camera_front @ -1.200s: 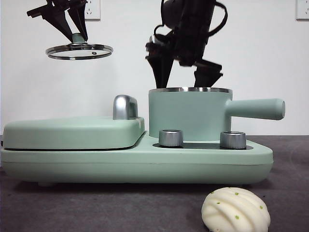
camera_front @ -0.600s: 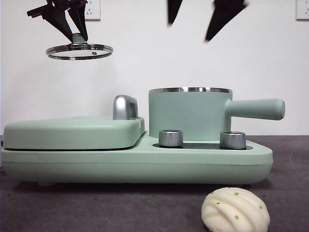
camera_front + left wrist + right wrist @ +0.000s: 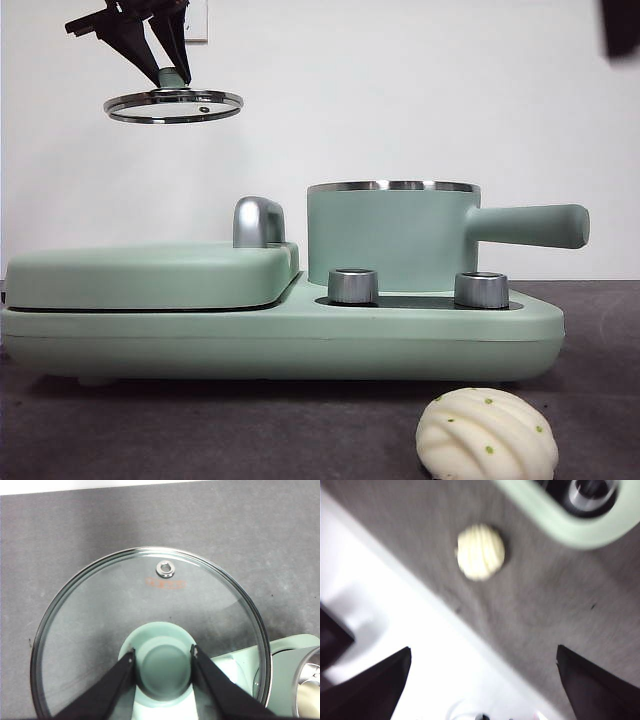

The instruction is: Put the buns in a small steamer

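The pot stands uncovered, open air above its rim; its glass lid hangs high and off to one side, over the flat griddle cover (held by the left gripper); the ridged bun lies alone on bare table, reachable from above.

The lid is made of clear shiny glass with a metal rim. The steamer is coated in smooth matt green, and its rim is shiny steel. The bun looks soft and ridged. The table is covered with rough grey cloth.
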Motion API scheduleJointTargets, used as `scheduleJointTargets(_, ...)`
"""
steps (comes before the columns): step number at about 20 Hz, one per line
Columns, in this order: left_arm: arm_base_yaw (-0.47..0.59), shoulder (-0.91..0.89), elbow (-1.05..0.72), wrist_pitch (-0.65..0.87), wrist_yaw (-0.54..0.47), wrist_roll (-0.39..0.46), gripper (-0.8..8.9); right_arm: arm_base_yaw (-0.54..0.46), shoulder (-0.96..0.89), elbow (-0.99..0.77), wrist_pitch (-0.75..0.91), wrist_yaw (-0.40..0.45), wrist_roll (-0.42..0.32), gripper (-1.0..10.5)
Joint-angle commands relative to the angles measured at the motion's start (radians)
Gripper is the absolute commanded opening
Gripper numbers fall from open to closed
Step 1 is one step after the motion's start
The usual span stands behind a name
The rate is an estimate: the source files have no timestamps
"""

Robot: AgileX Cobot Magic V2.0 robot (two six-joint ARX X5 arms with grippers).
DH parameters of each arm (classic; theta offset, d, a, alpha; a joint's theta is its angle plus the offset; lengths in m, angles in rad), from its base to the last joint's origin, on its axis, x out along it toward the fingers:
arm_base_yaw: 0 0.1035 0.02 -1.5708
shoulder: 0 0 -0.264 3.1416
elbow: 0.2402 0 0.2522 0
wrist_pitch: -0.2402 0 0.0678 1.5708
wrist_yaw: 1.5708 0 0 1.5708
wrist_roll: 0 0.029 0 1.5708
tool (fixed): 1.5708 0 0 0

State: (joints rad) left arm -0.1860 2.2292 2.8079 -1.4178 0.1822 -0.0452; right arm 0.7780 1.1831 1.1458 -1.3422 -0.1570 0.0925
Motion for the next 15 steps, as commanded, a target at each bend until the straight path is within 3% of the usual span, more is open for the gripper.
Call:
scheduleJointTargets(1,-0.005,-0.005,0.037,-0.040,0.006,-0.002,0.23,0.033,0.005,-0.060,0.063,-0.005,0.060,4.7)
scheduleJointTargets(7,-0.005,-0.005,0.037,-0.040,0.006,-0.005,0.23,0.119,0.007,-0.257,0.463,-0.003,0.109,4.6)
scheduleJointTargets(15,-0.005,-0.005,0.037,-0.041,0.006,-0.009,0.23,0.138,0.096,-0.383,0.642,0.011,0.106,4.6)
